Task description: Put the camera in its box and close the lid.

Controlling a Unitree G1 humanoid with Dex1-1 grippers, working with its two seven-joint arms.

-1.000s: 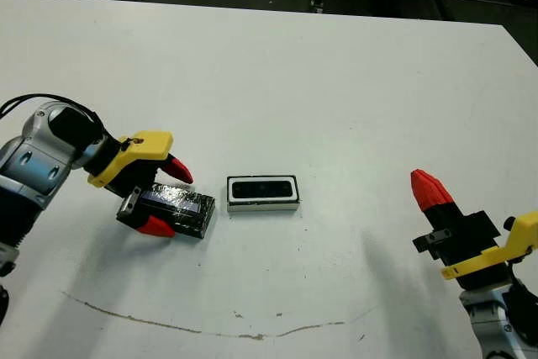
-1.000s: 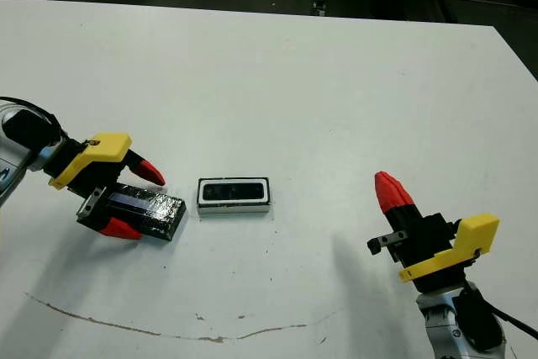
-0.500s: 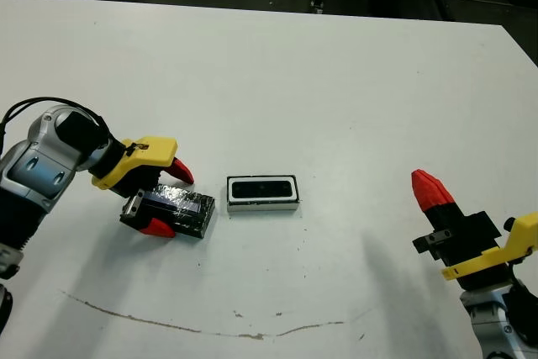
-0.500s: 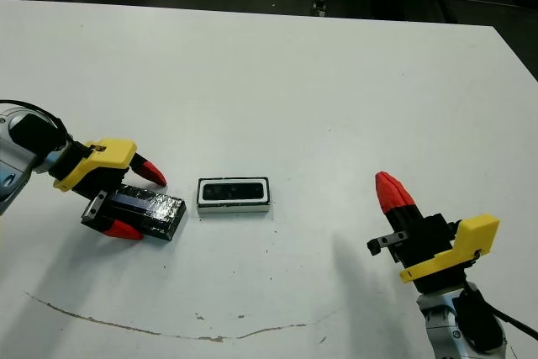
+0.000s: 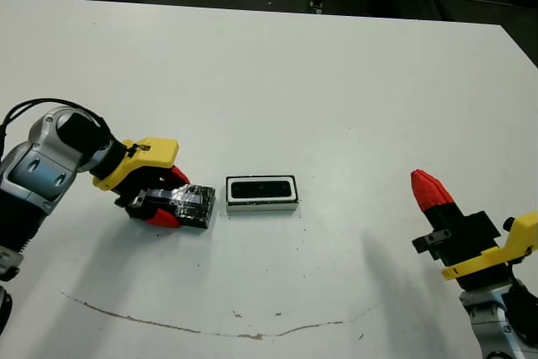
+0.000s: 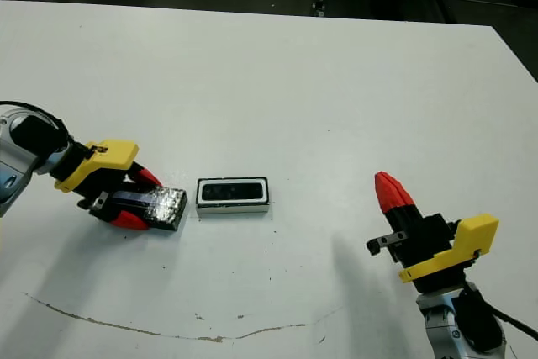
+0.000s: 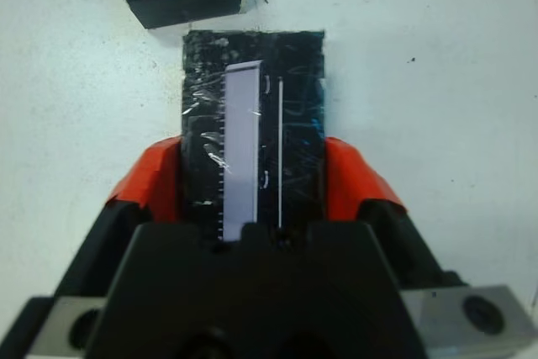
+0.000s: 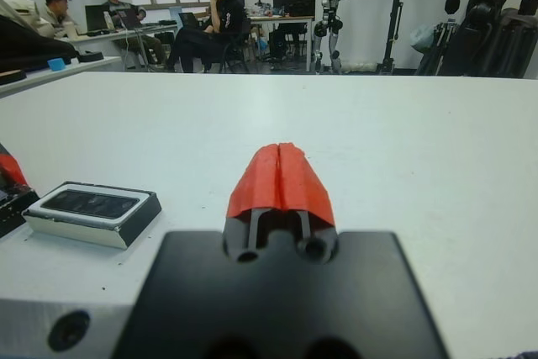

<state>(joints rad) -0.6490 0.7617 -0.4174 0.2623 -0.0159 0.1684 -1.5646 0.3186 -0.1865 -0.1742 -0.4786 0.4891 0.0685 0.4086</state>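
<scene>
Under the left gripper (image 7: 252,187), closing on the lid (image 7: 252,115), its near end hides; right gripper (image 8: 280,178) pressed together.

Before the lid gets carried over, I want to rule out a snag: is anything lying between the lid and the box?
Nothing visible. The left hand is closing on the lid, and only a narrow strip of bare table separates it from the box, where the camera already lies.

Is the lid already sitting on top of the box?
No. The lid is between the left gripper's fingers beside the box, whose open top shows the camera inside.
</scene>
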